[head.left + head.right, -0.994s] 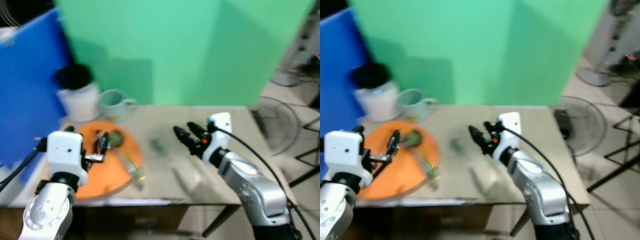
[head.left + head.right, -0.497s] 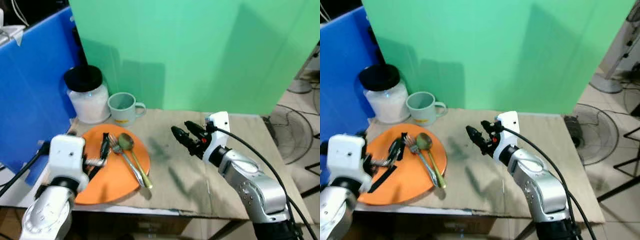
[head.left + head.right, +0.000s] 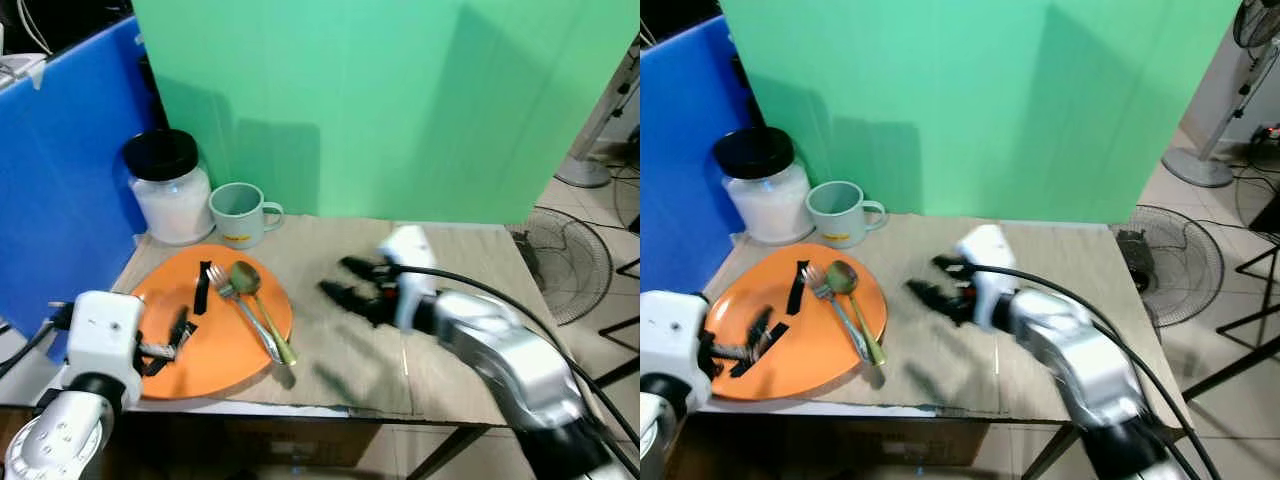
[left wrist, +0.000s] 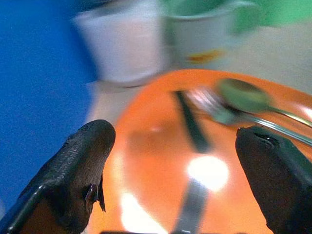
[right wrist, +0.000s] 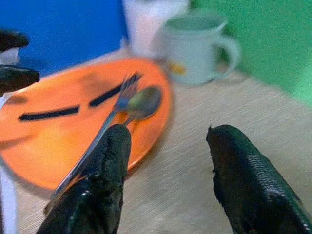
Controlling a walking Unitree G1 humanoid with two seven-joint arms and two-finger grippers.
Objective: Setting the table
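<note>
Nearest the robot, the left gripper (image 3: 165, 338) hovers low over the near left part of the orange plate (image 3: 225, 350), its fingers spread and holding nothing. The plate sits at the table's (image 3: 440, 380) near left corner, and on it a fork (image 3: 238, 305) and a spoon (image 3: 258, 305) lie side by side, heads toward the far side, handles running toward the plate's near right rim, where the spoon's handle tip pokes just past the edge. They appear to be close together.

To the right, over bare tabletop, the right gripper (image 3: 340, 279) points toward the plate with its fingers spread wide and empty; in the right wrist view the fork (image 5: 105, 124) and spoon (image 5: 139, 105) lie to the left, partly behind the left black finger.

The step in hand appears to be picking the cutlery off the plate. To do it well, the right gripper probably should come in low along the handles, close on one handle near the rim where it overhangs, and lift gently so the neighbour is not dragged.

Farther back stand a pale green mug (image 3: 238, 213) and a white jar with a black lid (image 3: 170, 188), just beyond the plate, against the blue panel (image 3: 60, 200) and green backdrop (image 3: 400, 100).
</note>
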